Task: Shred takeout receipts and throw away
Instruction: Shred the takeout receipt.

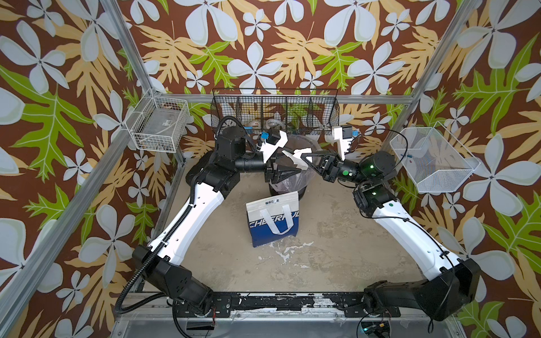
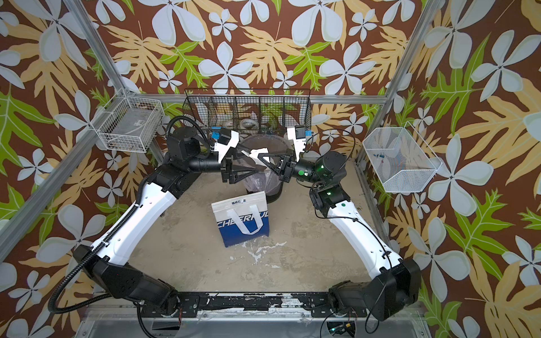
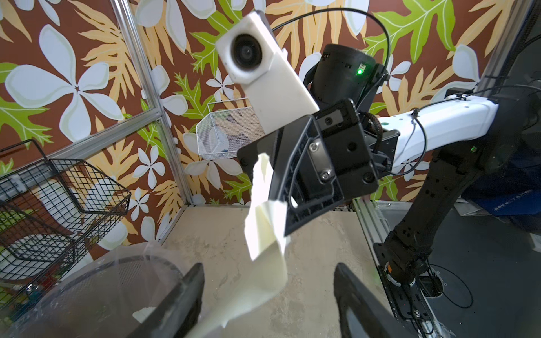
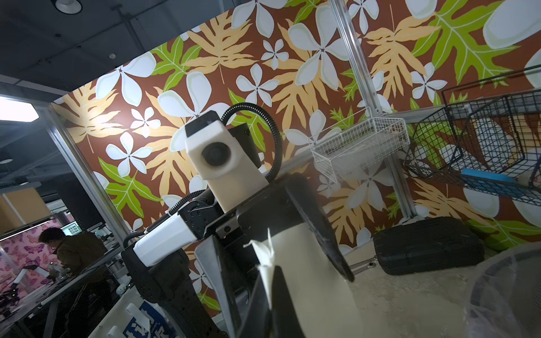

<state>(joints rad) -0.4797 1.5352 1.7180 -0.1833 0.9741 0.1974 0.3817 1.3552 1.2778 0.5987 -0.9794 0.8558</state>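
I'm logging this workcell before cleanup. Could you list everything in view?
takeout receipt: one torn strip, white, hanging from the right gripper near the bin
scrap: one, white, inside the bin
bin: one, black with clear liner, back of the table
tote bag: one, blue and white, table centre
black wire basket: one, back wall
white wire basket: one, left wall
white mesh basket: one, right wall
table: one, grey-beige, worn
left gripper: one, black, open, by the strip's lower end
right gripper: one, black, shut on the takeout receipt
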